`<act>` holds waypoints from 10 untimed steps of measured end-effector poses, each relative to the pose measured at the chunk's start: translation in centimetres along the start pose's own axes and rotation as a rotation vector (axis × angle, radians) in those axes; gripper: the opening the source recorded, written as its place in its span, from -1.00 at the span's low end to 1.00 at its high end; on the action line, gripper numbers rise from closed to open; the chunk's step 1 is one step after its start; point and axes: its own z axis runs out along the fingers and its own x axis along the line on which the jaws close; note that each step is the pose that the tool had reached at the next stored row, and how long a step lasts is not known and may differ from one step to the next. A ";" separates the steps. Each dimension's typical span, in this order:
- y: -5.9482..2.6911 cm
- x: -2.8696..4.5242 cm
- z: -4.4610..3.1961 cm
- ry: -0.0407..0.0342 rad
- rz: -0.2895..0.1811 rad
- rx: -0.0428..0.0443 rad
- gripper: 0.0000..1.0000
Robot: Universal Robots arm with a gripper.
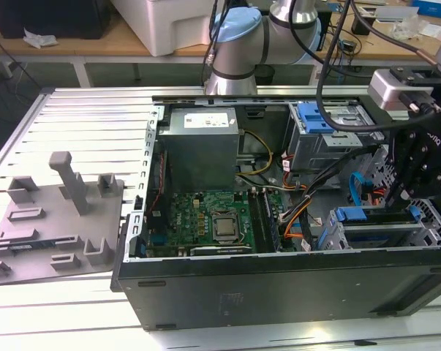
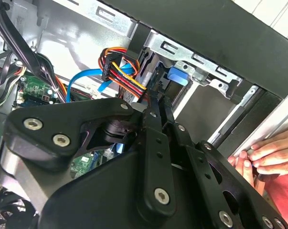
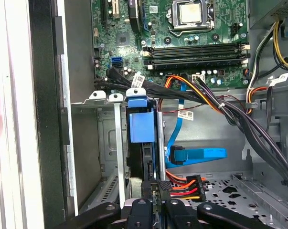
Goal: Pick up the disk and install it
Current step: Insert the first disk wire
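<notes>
The disk [image 3: 136, 124] stands on edge in a slot of the grey drive cage [image 3: 103, 143] at the case's front corner, its blue carrier rail [image 1: 349, 214] facing up. In the second wrist view the same blue rail [image 2: 177, 76] shows at the cage mouth. My gripper [image 3: 154, 187] hangs over the cage with its two black fingers [image 2: 153, 138] nearly closed, tips at the disk's near end beside a red, yellow and black power plug [image 3: 184, 186]. In the exterior view the gripper [image 1: 400, 200] sits at the right, just above the cage.
Open computer case [image 1: 279, 292] with motherboard [image 1: 205, 219], grey power-supply box [image 1: 202, 142] and a second cage with blue bracket [image 1: 311, 117]. Loose cable bundles [image 3: 220, 105] and a blue data cable [image 3: 201, 155] run beside the slot. A person's hands are at the table edge, beyond the case. A grey fixture plate [image 1: 52, 212] lies on the exterior view's left.
</notes>
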 end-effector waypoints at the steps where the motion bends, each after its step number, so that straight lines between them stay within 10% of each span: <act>1: 0.00 0.00 0.00 0.0001 -0.001 0.0000 -0.66; 10: -0.01 0.00 0.06 0.0000 -0.005 0.0003 -0.66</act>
